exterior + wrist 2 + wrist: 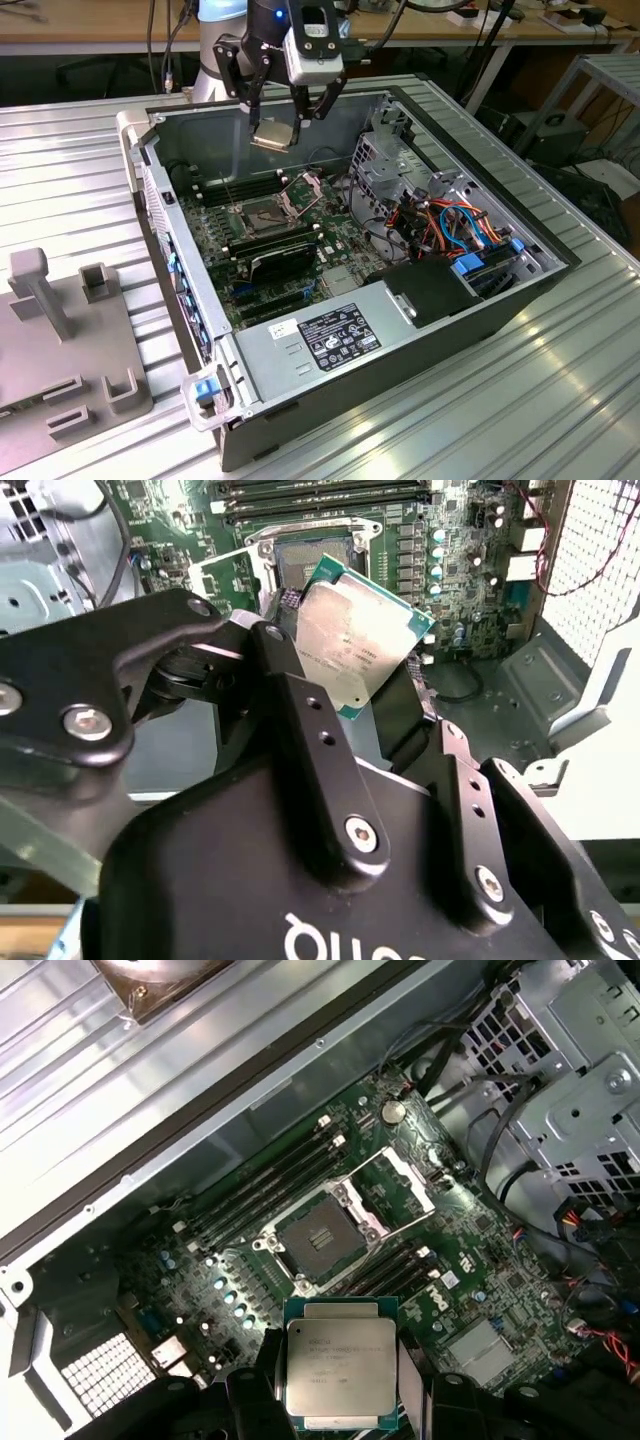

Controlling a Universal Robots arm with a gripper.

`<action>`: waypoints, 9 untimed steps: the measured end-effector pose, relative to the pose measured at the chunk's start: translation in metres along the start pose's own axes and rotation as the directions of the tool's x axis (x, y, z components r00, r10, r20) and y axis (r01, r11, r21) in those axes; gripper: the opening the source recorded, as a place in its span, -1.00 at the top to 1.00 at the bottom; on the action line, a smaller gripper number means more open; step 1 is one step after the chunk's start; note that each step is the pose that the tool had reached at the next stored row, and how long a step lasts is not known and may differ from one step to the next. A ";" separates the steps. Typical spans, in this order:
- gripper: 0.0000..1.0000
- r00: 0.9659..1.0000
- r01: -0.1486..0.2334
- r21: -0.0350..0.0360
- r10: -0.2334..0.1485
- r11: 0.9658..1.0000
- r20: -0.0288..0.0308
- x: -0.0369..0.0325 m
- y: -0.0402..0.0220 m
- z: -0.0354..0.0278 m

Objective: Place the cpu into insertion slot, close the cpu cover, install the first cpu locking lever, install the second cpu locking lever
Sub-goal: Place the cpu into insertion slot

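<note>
Ribbed metal table [560,380] all around, and on it sits the open computer case [400,370] with its side off, so I am looking straight down onto the green board [345,240].

Up over the far part of the case I have the gripper [277,126], fingers pressed in on the cpu [275,136], pinching it by two opposite edges. It hangs in the air, well apart from the board below. In the first wrist view the cpu [338,1372] shows its grey metal face to me, a black finger [255,1395] on either side. In the second wrist view the chip [358,650] sits tilted between the black finger links.

Down on the board, the insertion slot [252,215] lies uncovered. In the first wrist view I see its dark contact field [320,1235] bare inside the silvery rim. The cpu cover [400,1175] is swung up and away, standing open beside the slot. Long black memory slots [270,1175] run on both sides of it.

Toward the exterior view's right are a metal drive cage [385,165] and a bundle of coloured cables [450,225]. Toward its left, on the table, stands a grey holder [60,340].
</note>
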State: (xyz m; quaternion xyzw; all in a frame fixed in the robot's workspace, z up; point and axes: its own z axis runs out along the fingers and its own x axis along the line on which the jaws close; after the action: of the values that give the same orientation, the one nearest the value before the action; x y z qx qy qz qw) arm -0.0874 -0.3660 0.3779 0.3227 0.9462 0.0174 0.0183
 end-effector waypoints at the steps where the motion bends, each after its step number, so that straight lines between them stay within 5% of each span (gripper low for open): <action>1: -0.09 1.000 -0.011 0.000 0.011 1.000 0.000 0.0000 0.0000 0.0001; 9: -0.09 0.995 -0.103 0.002 0.103 0.995 0.005 0.0000 0.0000 0.0010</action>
State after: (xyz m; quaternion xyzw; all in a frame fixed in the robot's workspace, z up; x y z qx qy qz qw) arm -0.0874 -0.3660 0.3770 0.3712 0.9282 0.0164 0.0192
